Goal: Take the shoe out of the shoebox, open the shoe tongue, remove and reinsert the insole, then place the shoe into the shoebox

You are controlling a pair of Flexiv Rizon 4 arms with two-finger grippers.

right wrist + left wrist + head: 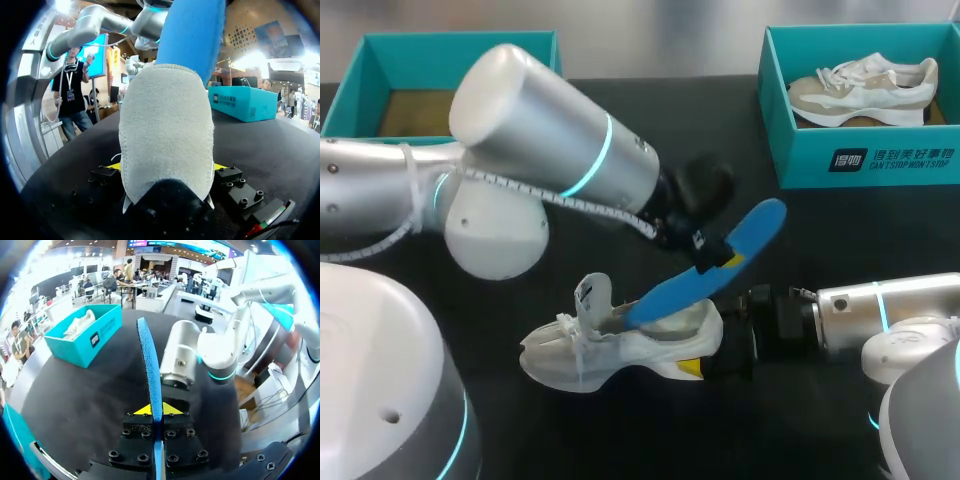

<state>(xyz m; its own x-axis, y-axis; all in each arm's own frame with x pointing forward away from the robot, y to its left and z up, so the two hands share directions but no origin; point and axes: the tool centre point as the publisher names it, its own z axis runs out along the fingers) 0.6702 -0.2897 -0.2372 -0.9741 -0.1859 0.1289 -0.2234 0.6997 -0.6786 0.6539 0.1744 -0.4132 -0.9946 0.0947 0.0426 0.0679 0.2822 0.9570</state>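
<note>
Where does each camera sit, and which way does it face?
Head view: above and behind, looking down on the table; left gripper holds the blue insole, right gripper the white shoe.
Left wrist view: on the left wrist, looking along the insole in its own gripper toward the right arm.
Right wrist view: on the right wrist, facing the shoe's heel, left arm beyond.
Shared: all three show the insole.

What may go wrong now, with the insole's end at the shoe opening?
The left gripper pinches the thin insole at mid-length, so it may bend or slip when pulled out of the shoe. The right gripper holds only the heel, so the toe may swing. The raised tongue might catch the insole.
</note>
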